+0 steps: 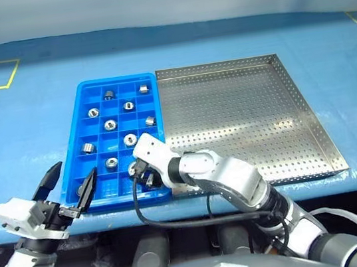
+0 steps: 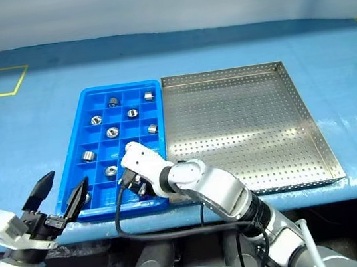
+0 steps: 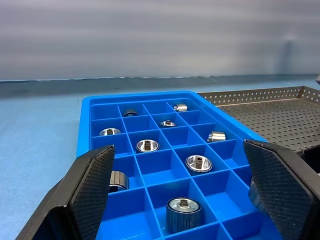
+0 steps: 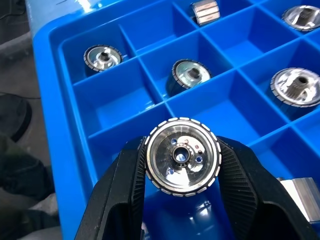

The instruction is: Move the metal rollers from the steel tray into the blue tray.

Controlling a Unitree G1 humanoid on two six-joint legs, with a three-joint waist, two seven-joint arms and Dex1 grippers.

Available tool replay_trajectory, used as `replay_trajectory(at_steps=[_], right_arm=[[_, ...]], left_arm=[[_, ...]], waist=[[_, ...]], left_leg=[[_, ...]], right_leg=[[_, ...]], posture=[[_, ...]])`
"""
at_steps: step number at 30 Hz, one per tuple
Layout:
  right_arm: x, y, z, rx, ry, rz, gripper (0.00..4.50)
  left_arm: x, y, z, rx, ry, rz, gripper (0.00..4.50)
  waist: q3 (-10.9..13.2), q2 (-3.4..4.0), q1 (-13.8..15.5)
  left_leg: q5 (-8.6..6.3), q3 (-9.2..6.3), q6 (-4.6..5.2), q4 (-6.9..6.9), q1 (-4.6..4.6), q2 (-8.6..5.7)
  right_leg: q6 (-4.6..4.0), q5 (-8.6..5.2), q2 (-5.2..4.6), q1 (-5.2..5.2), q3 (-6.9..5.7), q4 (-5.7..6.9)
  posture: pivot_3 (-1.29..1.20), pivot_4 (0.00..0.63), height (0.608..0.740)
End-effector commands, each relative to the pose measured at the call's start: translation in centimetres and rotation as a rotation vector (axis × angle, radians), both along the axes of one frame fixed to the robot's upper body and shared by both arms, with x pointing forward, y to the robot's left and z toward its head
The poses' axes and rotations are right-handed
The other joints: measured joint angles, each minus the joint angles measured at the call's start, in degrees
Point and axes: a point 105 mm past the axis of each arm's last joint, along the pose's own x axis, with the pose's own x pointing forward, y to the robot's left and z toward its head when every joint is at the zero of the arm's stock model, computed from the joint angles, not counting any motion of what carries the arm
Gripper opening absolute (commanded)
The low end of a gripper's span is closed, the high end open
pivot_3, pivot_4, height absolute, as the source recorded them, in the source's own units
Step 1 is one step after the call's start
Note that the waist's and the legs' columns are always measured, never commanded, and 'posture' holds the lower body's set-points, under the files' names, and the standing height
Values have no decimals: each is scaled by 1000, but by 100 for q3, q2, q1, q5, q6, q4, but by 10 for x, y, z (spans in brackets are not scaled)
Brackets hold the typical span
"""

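Our right gripper (image 4: 182, 165) pinches a roller (image 4: 182, 156) over the blue tray's (image 1: 75, 159) near end; our left gripper (image 1: 66, 182) gapes wide, empty

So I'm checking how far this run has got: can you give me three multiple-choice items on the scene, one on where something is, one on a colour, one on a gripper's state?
1. Where does the right gripper hang?
A. over the steel tray's far corner
B. over the near end of the blue tray
C. off the table

2. What colour is the compartment tray?
A. blue
B. red
C. grey

3. How is the left gripper?
A. shut on a roller
B. shut on nothing
C. open

Answers:
1. B: the head views show it over the near end of the blue tray, holding a metal roller; the steel tray lies beside it.
2. A: its walls and grid are bright blue.
3. C: its fingers stand wide apart, nothing between them.
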Motion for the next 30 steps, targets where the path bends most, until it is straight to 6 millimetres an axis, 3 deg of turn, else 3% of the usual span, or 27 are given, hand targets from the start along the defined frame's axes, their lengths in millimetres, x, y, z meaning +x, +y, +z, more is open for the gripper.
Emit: replay_trajectory(at_steps=[1, 13, 15, 18, 21, 27, 30], right_arm=[[-5, 4, 5, 33, 2, 39, 1735], [-26, 18, 7, 74, 39, 154, 1735], [-24, 18, 1, 51, 41, 143, 1735], [-13, 13, -14, 2, 43, 79, 2729], [-6, 7, -13, 8, 37, 43, 3709], [17, -19, 22, 127, -63, -99, 3709], [33, -50, 46, 219, -186, -246, 3709]], left_arm=[[0, -9, 13, -1, -53, -34, 4500], [10, -18, 10, -15, -45, -91, 4500], [11, -17, 11, -14, -45, -92, 4500], [12, -19, 10, -14, -43, -103, 4500], [14, -20, 11, -17, -42, -113, 4500], [21, -27, 14, 2, -49, -167, 4500], [31, -31, 20, 18, -78, -184, 4500]], waist=[[0, -1, 8], [-1, -2, -8], [-1, -2, -11], [-2, -2, -14], [-4, -2, -10], [-8, -10, 10], [-8, -10, -12]], left_leg=[[0, 0, 0, 0, 0, 0], [0, 0, -3, -5, 0, 2], [-1, 0, -4, -6, 0, 1], [-1, 0, -6, -11, 1, 2], [-1, -1, -8, -13, 3, 2], [-1, -5, -7, -6, 1, -2], [-1, -4, -8, -2, 1, -1]], right_leg=[[0, 0, 0, 0, 0, 0], [-3, -2, 3, -2, 0, 0], [-3, -2, 3, -3, 0, 0], [-5, -3, 4, -3, 0, -1], [-7, -4, 4, -3, -1, -1], [-5, -3, 0, 0, -3, -2], [-4, -3, 1, 1, -3, -1]], posture=[[265, 150, 740], [240, 150, 740], [236, 150, 740], [233, 150, 740], [224, 150, 740], [181, 150, 740], [139, 150, 740]])
